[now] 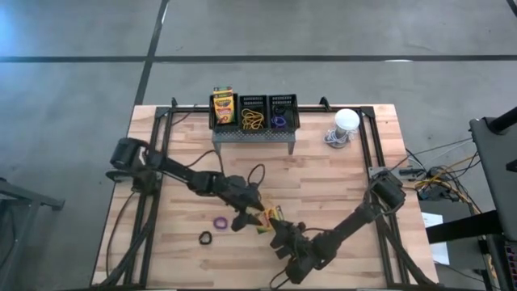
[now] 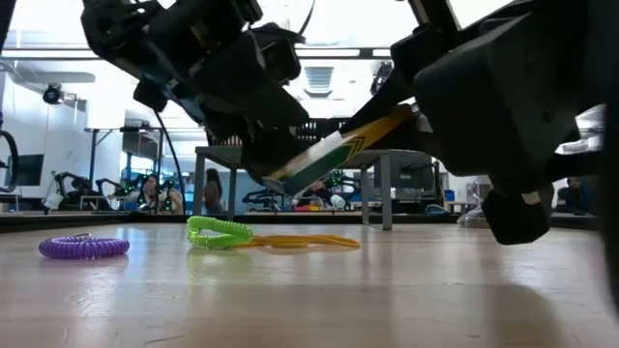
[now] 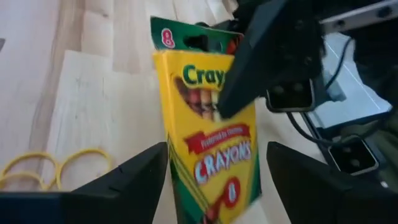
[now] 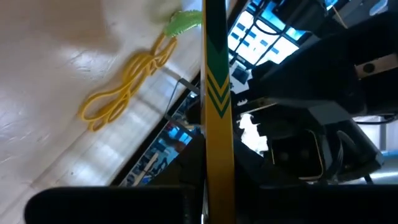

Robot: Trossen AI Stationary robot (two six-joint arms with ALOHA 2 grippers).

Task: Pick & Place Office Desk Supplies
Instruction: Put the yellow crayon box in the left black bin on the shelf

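A yellow-and-green crayon box (image 1: 270, 218) (image 3: 208, 130) is in the air over the table's near middle, tilted, between both grippers. My right gripper (image 1: 280, 234) (image 4: 205, 202) is shut on it. My left gripper (image 1: 246, 213) (image 3: 217, 180) is open, with one finger on each side of the box's lower end. Below it, a green coil loop (image 2: 219, 232) and yellow loops (image 2: 295, 242) (image 4: 121, 87) lie flat on the table. A purple loop (image 1: 220, 221) (image 2: 84, 247) and a black loop (image 1: 205, 238) lie to their left. My right gripper pinches the crayon box near its flap end (image 3: 214, 93), one finger (image 3: 249, 68) flat on the printed face. The box is lifted clear and slants down toward the left gripper (image 2: 338, 150). My left gripper: a narrow gap shows beside one finger (image 3: 298, 180). Whether the other finger (image 3: 140, 180) touches the box's edge, I cannot tell.
At the far edge a grey perforated stand (image 1: 254, 137) carries three black mesh bins. One bin holds a crayon box (image 1: 222, 105), one holds yellow loops (image 1: 252, 120) and one holds purple and blue loops (image 1: 279, 121). A white tub with a cable (image 1: 346, 121) sits at the far right.
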